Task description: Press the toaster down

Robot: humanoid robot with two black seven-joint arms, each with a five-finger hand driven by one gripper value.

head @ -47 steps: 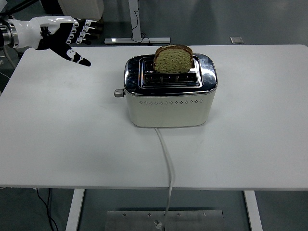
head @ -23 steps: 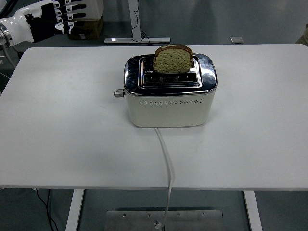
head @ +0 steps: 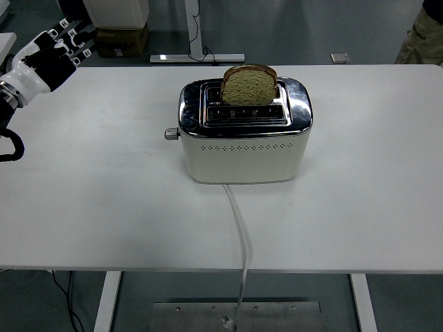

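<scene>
The room was evenly and brightly lit from overhead, and the white table looked almost washed out. Only a faint, soft shadow lay around the base of the toaster. Its chrome top caught sharp highlights and dark reflections (the left corner gleamed most). Focus was crisp across the middle; the left hand at the far corner was slightly soft.
</scene>
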